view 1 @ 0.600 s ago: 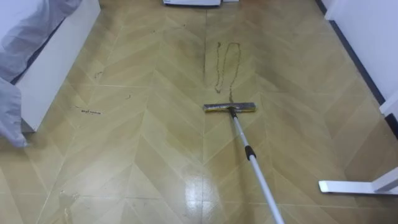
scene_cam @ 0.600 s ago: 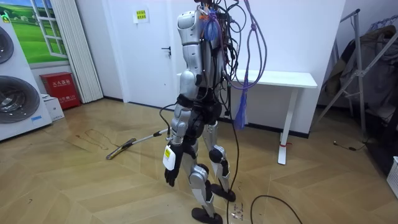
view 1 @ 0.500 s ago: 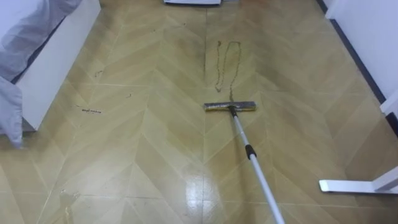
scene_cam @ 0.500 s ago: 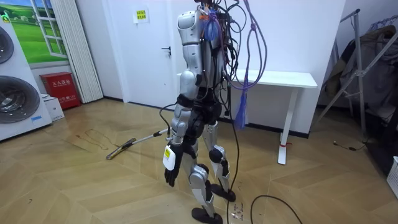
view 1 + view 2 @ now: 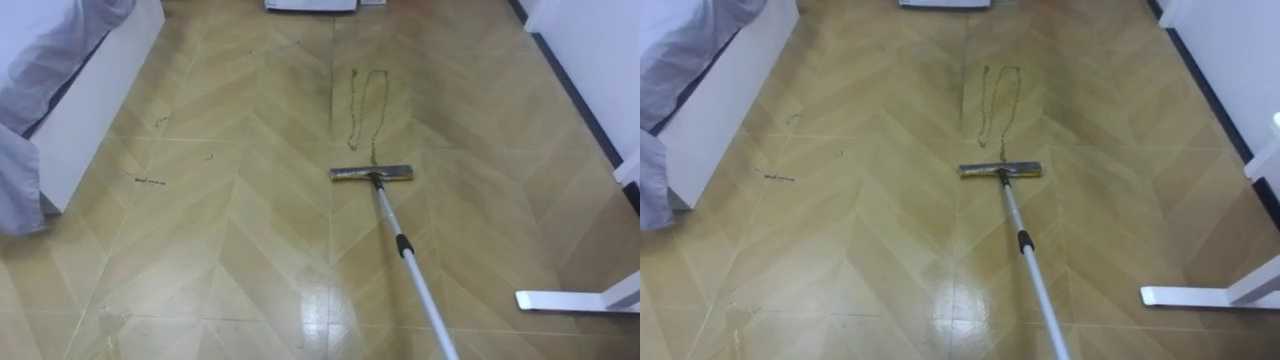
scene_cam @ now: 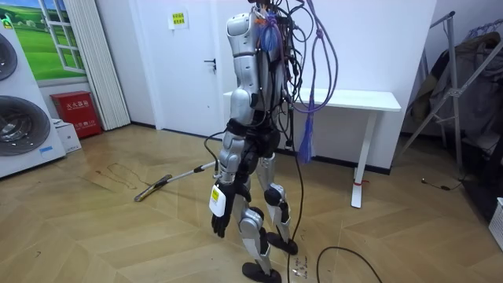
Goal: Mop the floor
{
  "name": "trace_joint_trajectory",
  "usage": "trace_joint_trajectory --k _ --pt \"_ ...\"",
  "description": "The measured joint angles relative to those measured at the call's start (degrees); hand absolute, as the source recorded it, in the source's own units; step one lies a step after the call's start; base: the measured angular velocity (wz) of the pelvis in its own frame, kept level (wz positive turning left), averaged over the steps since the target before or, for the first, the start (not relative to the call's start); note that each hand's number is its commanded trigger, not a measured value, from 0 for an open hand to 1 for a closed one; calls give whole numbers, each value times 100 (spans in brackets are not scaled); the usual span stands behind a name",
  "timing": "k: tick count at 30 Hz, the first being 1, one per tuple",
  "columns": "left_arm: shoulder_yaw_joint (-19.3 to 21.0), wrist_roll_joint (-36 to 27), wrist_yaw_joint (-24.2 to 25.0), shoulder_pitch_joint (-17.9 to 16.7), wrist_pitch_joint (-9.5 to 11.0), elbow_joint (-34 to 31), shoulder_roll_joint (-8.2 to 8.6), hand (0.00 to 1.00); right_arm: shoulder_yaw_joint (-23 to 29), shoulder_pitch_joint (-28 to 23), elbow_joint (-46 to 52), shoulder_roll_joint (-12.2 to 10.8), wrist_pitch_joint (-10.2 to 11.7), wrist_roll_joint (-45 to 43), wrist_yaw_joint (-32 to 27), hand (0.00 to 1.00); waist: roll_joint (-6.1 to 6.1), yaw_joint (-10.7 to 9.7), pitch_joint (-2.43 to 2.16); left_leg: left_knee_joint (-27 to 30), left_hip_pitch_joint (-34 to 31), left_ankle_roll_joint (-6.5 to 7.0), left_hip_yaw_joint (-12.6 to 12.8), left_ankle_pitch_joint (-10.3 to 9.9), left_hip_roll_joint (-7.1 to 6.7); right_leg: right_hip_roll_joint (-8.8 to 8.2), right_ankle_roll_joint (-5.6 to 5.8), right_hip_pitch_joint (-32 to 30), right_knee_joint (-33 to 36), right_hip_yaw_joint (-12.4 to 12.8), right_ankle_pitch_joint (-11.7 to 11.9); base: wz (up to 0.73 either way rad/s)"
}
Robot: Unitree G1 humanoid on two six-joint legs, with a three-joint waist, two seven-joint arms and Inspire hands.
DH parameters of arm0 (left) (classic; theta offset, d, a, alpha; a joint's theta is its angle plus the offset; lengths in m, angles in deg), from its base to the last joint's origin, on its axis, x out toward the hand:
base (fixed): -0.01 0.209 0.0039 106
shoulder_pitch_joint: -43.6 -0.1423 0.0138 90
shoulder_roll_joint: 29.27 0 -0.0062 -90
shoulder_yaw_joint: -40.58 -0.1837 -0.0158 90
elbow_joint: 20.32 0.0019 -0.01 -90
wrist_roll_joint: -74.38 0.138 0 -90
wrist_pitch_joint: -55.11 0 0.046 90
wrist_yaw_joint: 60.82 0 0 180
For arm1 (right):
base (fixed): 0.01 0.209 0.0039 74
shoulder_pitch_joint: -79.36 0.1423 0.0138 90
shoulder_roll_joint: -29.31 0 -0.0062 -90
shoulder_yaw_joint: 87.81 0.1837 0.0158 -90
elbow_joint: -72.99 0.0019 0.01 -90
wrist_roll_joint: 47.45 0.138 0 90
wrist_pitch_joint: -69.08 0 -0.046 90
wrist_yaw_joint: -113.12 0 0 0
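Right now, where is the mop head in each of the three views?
Left eye view: mop head near centre, just below the looping floor mark.
Right eye view: mop head near centre, below the same mark.
Room view: mop head low down, to the room view's left of the robot, near the mark.
Shared landmark: the looping floor mark.

Bright, even light comes down from overhead onto the glossy tan herringbone wood floor (image 5: 240, 230). A pale patch of glare sits low in the middle of the eye views, just left of the silver-poled flat mop (image 5: 404, 250), and there's a thin highlight running along that metal pole. Shadows are soft: a faint dark line under the mop head, and a dim band along the foot of the white boxy furniture base (image 5: 90, 110) at left. Over in the room view the white walls are evenly lit, and the floor carries a mild sheen.
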Motion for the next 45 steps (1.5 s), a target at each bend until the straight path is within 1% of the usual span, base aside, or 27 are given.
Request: trace_joint_trajectory --k 7,9,10,12,14,15,17,19,23,25,27,29,30,32,33,34,35,36,37,38,39,40,41,42,43,44,45 --pt "-2 -23 -3 23 11 0 8 0 -4 3 -20 -5 -1 -29 1 100 -1 2 -2 24 -70 0 13 -2 4 1 0 -92 8 -4 0 0" --pt "-2 -20 -9 75 35 4 10 0 -5 35 -8 -5 3 -2 7 100 -11 9 -41 52 -223 -1 8 -2 9 1 0 -236 34 -9 0 0" --pt "-3 -18 -24 111 42 9 21 0 -10 63 -8 -4 5 32 7 100 3 15 -48 124 -298 -1 16 -2 13 1 0 -292 63 -2 0 0" --pt "-11 -9 -32 155 50 15 33 0 -21 82 -9 -5 14 42 8 100 12 15 -49 169 -366 -1 11 0 17 1 -1 -358 102 0 0 0" --pt "0 -7 -55 236 59 15 33 0 -19 110 -12 -25 32 55 5 100 -10 13 -36 224 -498 0 0 -1 21 0 -1 -489 122 -15 1 2" --pt "0 -6 -112 310 87 15 34 0 -11 167 -12 -36 54 58 -2 100 -1 15 -50 288 -620 0 -1 -1 33 3 -2 -611 192 -14 1 0" --pt "0 -6 -208 386 142 12 38 0 -9 261 -13 -59 75 70 -12 100 -10 18 -29 375 -810 0 -1 0 45 9 -11 -766 235 -18 6 0" --pt "-1 -27 -303 514 199 15 38 0 -10 325 -17 -88 114 129 -40 100 -19 2 13 439 -1020 0 -24 -1 58 16 -12 -945 324 -34 7 4" --pt "-26 -195 -457 605 289 39 24 0 -29 424 -81 -118 231 320 -85 100 -29 8 23 621 -1470 2 -53 -3 90 42 -42 -1334 423 -52 25 4" --pt "-40 -224 -537 753 332 203 27 0 -46 521 -181 -93 301 548 -122 100 8 -5 30 832 -1839 2 -94 -3 104 45 -46 -1710 598 -100 23 10" --pt "3 -326 -541 873 322 338 28 0 -38 575 -190 -66 320 730 -113 100 20 -3 31 972 -2132 2 -141 -3 109 37 -67 -2021 791 -107 -7 10" --pt "28 -394 -578 911 307 380 32 0 -32 578 -191 -33 398 942 -90 100 23 -3 28 1119 -2399 2 -187 -3 102 33 -77 -2263 936 -107 -44 12" --pt "105 -392 -617 918 297 385 59 0 -31 581 -199 5 431 1011 -60 100 28 7 31 1209 -2545 3 -202 -3 94 15 -90 -2422 1090 -104 -89 13" --pt "249 -379 -637 918 250 408 129 0 63 613 -294 50 442 1028 -98 100 84 14 45 1406 -2770 20 -224 -26 69 -29 -98 -2702 1421 -79 -202 14" --pt "246 -417 -635 918 219 442 143 0 122 678 -486 94 447 1030 -119 100 98 8 30 1574 -2943 16 -263 -88 19 -84 -109 -2939 1758 -30 -353 25" --pt "236 -460 -638 915 171 455 149 0 127 691 -738 159 437 1084 -172 100 134 4 38 1791 -3135 25 -319 -167 -58 -175 -103 -3232 2200 4 -560 29" --pt "236 -548 -640 910 134 462 149 0 124 688 -894 185 403 1130 -229 100 156 7 36 1946 -3235 16 -349 -212 -102 -225 -140 -3355 2443 9 -665 29" --pt "229 -759 -651 905 25 489 125 0 109 681 -1144 192 199 1219 -348 100 202 41 43 2273 -3418 0 -355 -320 -132 -283 -227 -3620 2913 9 -840 10" --pt "210 -1020 -667 902 -77 532 73 0 105 681 -1317 163 6 1247 -405 100 218 91 43 2559 -3616 -58 -361 -404 -141 -294 -346 -3863 3273 8 -985 0" --pt "203 -1179 -675 900 -103 553 33 0 107 678 -1367 142 -73 1244 -421 100 218 137 38 2721 -3729 -92 -360 -428 -176 -292 -393 -3964 3395 -3 -1083 0" --pt "193 -1399 -677 897 -142 571 -23 0 124 688 -1455 112 -152 1218 -423 100 234 149 26 3145 -4029 -152 -341 -458 -172 -293 -411 -4158 3619 -23 -1292 0" --pt "167 -1585 -694 897 -144 602 -68 0 184 787 -1574 95 -169 1210 -436 100 281 191 15 3863 -4489 -291 -311 -373 -63 -287 -542 -4370 3948 -35 -1426 -4" --pt "120 -1694 -718 889 -144 664 -94 0 215 843 -1635 84 -175 1202 -442 100 286 235 14 4290 -4721 -419 -300 -246 7 -258 -612 -4460 4126 -30 -1497 -29" --pt "-19 -1902 -810 835 -161 758 -119 0 225 1005 -1718 80 -219 1178 -434 100 270 313 24 5177 -5195 -524 -299 244 110 -193 -731 -4557 4437 5 -1623 -40" --pt "-144 -2179 -867 748 -180 796 -110 0 240 1204 -1776 100 -338 1100 -414 100 169 346 64 6133 -5685 -485 -294 1139 107 -185 -851 -4604 4747 66 -1758 -46" --pt "-203 -2312 -878 693 -169 813 -95 0 241 1305 -1774 129 -415 1082 -378 100 143 384 68 6732 -5956 -532 -241 1463 110 -181 -901 -4628 4895 117 -1819 -44" --pt "-344 -2521 -867 627 -107 864 -70 0 242 1542 -1771 208 -456 1082 -284 100 124 460 84 8046 -6467 -561 -97 1561 138 -183 -953 -4648 5108 175 -1897 -52"
